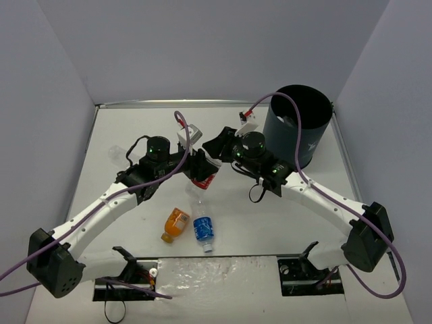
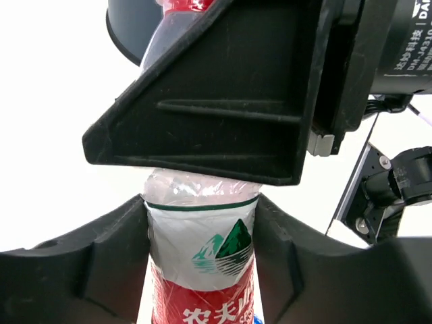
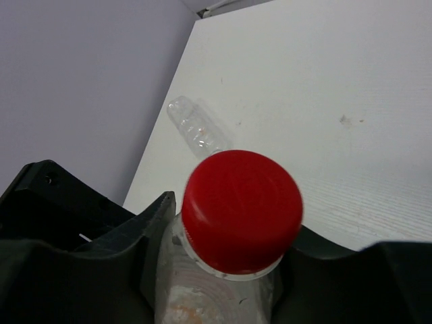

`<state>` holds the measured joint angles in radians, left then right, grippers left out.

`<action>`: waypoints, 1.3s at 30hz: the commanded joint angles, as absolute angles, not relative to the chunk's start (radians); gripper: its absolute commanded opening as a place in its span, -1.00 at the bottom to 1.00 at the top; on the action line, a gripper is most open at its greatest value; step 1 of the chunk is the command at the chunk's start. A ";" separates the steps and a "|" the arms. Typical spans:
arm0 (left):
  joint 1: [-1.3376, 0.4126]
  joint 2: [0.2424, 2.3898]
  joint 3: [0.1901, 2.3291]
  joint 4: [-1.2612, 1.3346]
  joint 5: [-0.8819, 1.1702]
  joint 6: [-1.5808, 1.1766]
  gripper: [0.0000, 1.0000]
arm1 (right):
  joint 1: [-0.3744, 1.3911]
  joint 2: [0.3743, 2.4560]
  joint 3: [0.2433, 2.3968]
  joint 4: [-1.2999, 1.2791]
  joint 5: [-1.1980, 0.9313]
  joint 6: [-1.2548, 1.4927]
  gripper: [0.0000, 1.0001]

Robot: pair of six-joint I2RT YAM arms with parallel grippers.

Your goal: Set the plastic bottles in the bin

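Both pincers are on the same red-labelled bottle point(image 1: 204, 179), mid-bench point(image 1: 148, 125) and well left of the bin point(image 1: 290, 142). We read it as a hand-over: the right arm sits nearer the bin.

- Right pincer point(image 3: 233, 270): clamped on the neck under the red cap.
- Left pincer point(image 2: 202, 270): half open round the label, letting go.
- Orange-filled bottle point(image 1: 176, 223) and blue-labelled bottle point(image 1: 203, 229) lie near the bases.
- Clear bottle point(image 3: 196, 128) lies by the left wall.

From above, both wrists bury the grip. We can't read the bin's contents.
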<state>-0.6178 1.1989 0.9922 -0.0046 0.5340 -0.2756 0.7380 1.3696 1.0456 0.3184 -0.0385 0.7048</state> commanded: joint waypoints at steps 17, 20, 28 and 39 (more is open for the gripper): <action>-0.624 0.969 0.977 -0.303 0.012 -0.447 0.94 | 0.452 1.248 1.439 0.257 0.643 0.284 -0.79; -0.623 0.927 0.965 -0.394 -0.149 -0.501 0.94 | 0.360 1.310 1.560 0.291 0.729 0.118 -0.72; -0.623 0.885 0.909 -0.551 -0.319 -0.623 0.94 | 0.230 1.485 1.657 0.279 0.677 0.011 -0.51; -0.621 0.853 0.865 -0.682 -0.380 -0.719 0.94 | 0.149 1.584 1.745 0.169 0.677 -0.008 0.99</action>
